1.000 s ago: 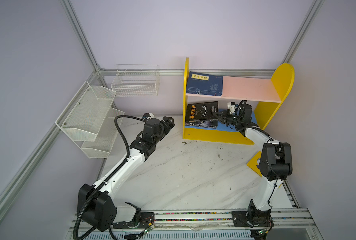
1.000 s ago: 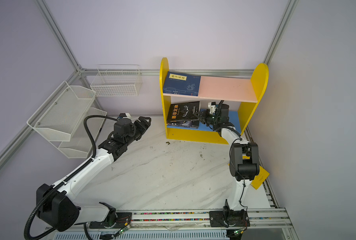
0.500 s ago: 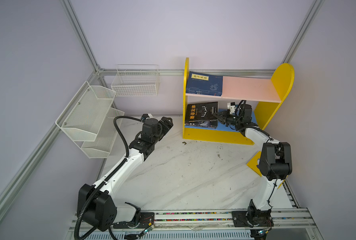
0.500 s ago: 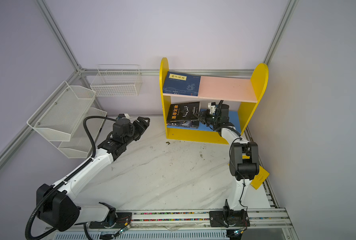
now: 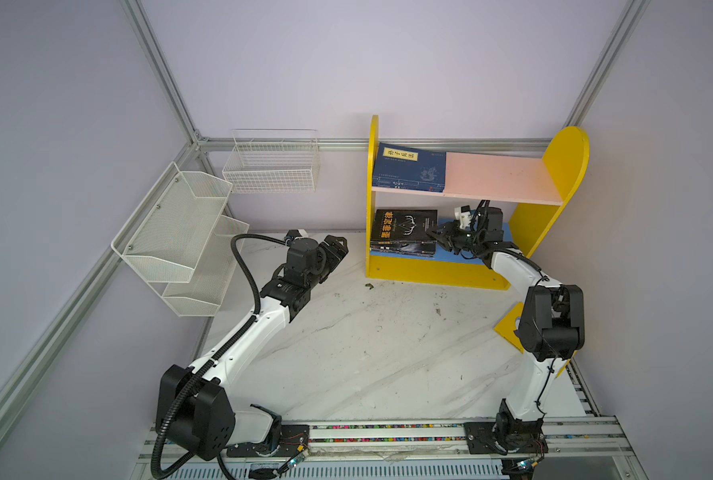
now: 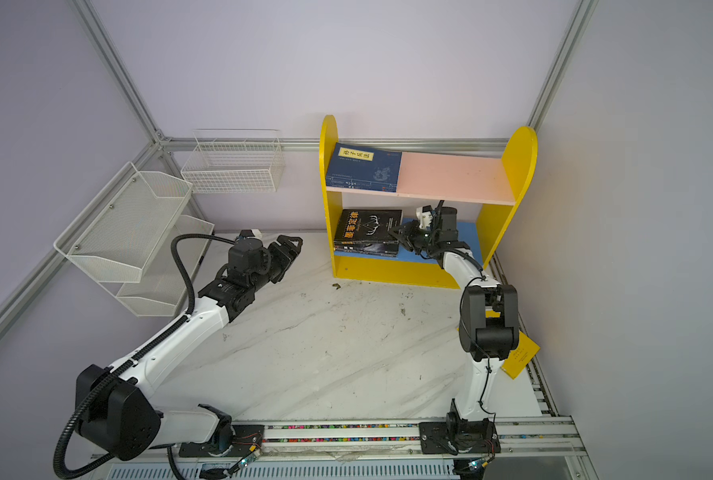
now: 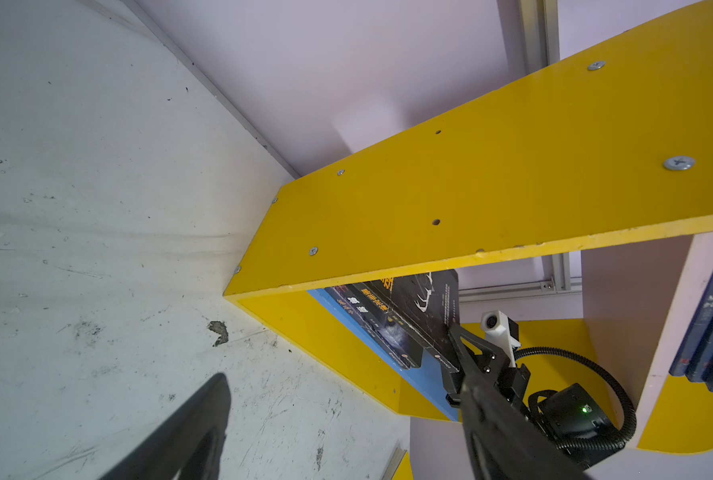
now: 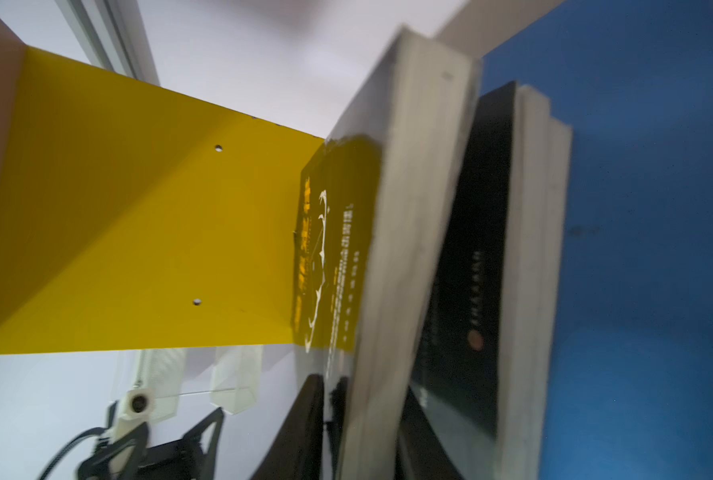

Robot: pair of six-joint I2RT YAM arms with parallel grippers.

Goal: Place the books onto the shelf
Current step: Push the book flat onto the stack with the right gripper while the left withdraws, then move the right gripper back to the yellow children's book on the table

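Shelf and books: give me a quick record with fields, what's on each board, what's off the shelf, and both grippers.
upper board: navy books, stacked flat at left end
lower board: black books, stacked at left end
off shelf: yellow book on table, right edge
left gripper: open, empty, over table left of shelf
right gripper: straddling top black book at its edge; grip unclear
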